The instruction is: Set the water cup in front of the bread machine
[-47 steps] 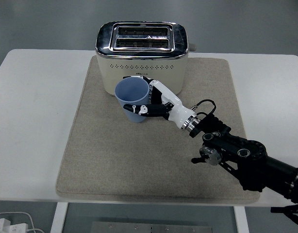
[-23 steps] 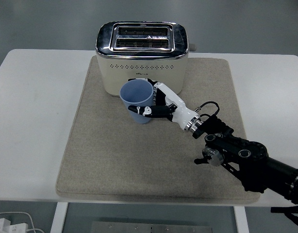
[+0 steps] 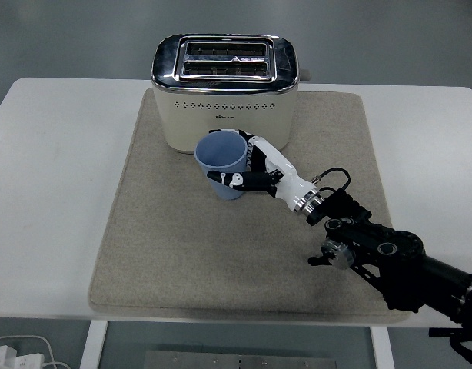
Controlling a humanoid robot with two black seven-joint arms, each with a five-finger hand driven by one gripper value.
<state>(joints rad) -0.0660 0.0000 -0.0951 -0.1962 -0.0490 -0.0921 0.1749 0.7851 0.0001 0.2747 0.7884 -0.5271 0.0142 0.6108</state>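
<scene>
The right hand [image 3: 255, 167], white with black joints, has its fingers curled around the light blue plastic water cup [image 3: 221, 164], thumb across its near side. The cup stands upright on the beige fabric mat [image 3: 159, 231], at six o'clock from the cream-and-chrome bread machine [image 3: 224, 88], on the white counter [image 3: 51, 192].

The right robot hand [image 3: 255, 165] grips a blue plastic cup [image 3: 221, 164] just before the cream chrome-topped toaster [image 3: 224, 92] on a beige mat [image 3: 167, 261].

bread machine [image 3: 224, 92] at mat [image 3: 167, 254] rear | water cup [image 3: 221, 164] just before it | mat on table [image 3: 51, 192]
</scene>
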